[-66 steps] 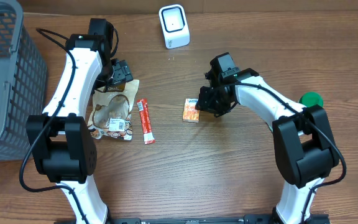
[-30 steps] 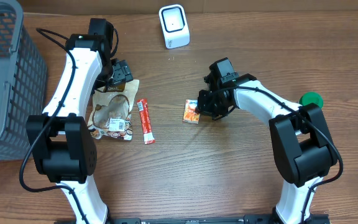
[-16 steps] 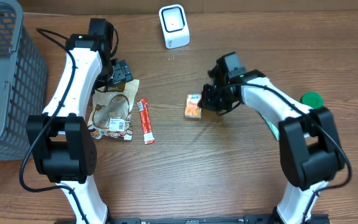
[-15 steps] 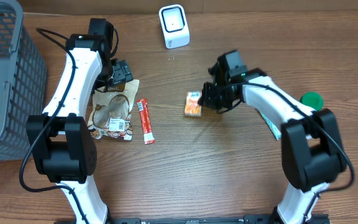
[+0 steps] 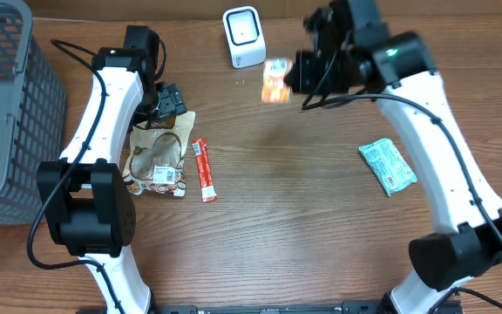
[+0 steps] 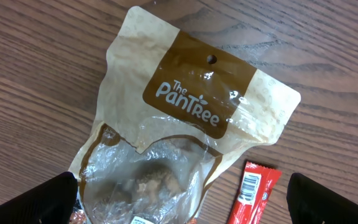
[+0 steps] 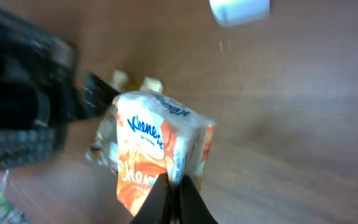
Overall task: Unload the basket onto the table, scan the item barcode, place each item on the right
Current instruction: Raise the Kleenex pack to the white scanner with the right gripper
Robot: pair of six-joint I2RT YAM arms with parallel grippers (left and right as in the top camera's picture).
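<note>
The worktop is wood-grained. Its far edge runs along 12 o'clock, and open wood spreads across the near half toward 6 o'clock, between the two arm bases. A grey mesh basket fills the 9 to 10 o'clock corner, cut off by the frame; only its own wall and floor show.

A brown-and-tan pouch lies flat left of centre, its long axis running 12 to 6. The left claw hovers at its 12 o'clock end, fingers spread wide with nothing between them. A green packet lies slanted at 3 o'clock.

The white scanner stands near the far edge. The tissue pack is just at its 5 o'clock, held up off the wood. The right claw is pressed together, pinching the pack's edge. The pack's long axis runs roughly 12 to 6, printed face up, though it is blurred from overhead. A red bar lies just beside the pouch at its 3 o'clock.
</note>
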